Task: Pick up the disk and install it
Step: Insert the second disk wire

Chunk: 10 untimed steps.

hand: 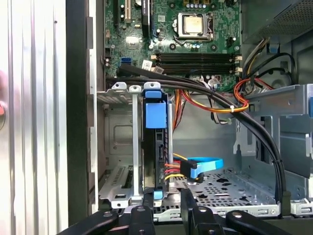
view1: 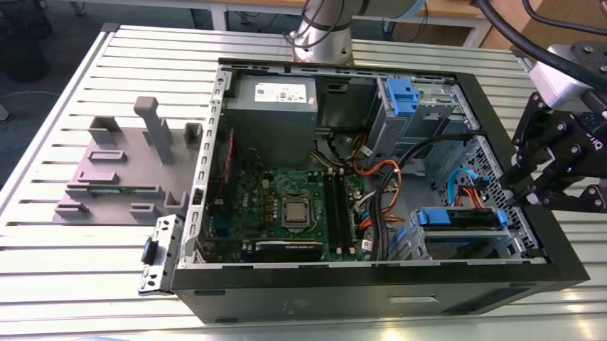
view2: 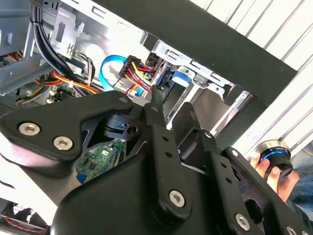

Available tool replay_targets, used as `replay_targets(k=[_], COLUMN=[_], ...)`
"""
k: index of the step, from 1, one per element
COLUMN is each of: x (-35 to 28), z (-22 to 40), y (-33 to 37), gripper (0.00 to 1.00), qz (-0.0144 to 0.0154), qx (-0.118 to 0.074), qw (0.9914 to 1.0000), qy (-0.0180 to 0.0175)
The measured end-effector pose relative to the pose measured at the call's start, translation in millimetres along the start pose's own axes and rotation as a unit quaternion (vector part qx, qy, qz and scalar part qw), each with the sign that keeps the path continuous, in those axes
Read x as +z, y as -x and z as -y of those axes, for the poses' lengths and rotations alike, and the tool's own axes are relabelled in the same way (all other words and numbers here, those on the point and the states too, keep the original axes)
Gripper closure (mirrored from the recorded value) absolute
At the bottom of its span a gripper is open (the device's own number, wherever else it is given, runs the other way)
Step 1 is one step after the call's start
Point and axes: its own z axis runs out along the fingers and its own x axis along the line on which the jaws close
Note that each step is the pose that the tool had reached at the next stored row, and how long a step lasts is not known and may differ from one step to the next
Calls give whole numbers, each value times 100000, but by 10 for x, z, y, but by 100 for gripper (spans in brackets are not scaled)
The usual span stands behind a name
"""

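Note:
The disk (view1: 460,217), in its blue bracket, sits in the drive cage at the front right corner of the open computer case (view1: 379,280). In the first wrist view the disk (hand: 155,142) stands edge-on in the cage, with a blue data cable and coloured power wires (hand: 188,169) beside it. My gripper (view1: 519,195) hangs over the case's wall on the exterior view's right, just off the disk's end. In the first wrist view its fingers (hand: 146,208) stand apart near the bracket's end tab, holding nothing. My gripper (view2: 171,100) looks open in the second wrist view too.
The case lies on a slatted metal table (view1: 57,284). A grey plastic stand with upright posts (view1: 124,163) is on the exterior view's left. A second blue bracket (view1: 403,96) sits in the upper bay. Black cables (hand: 234,110) cross the case. A person's hand (view2: 276,171) is beside the case.

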Motion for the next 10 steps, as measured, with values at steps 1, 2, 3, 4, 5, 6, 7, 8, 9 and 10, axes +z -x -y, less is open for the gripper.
replay_targets(k=[1, 2, 3, 4, 5, 6, 7, 8, 9, 10], x=[1, 2, 5, 7, 10, 12, 16, 22, 30, 41], z=[-12, -25, -42, -57, -72, -86, -98, -108, -116, -128], y=[9, 20, 31, 43, 55, 66, 73, 78, 80, 83], gripper=[64, 64, 64, 64, 64, 64, 64, 64, 64, 64], qz=[-1, -4, 1, 2, 3, 3, 3, 3, 1, 5], qx=[3, -2, 2, 1, 4, 4, 1, 1, -1, 0], qw=[100000, 100000, 100000, 100000, 100000, 100000, 100000, 100000, 100000, 100000], qy=[-1, -1, 0, 0, -1, 1, 0, 2, 1, 0])
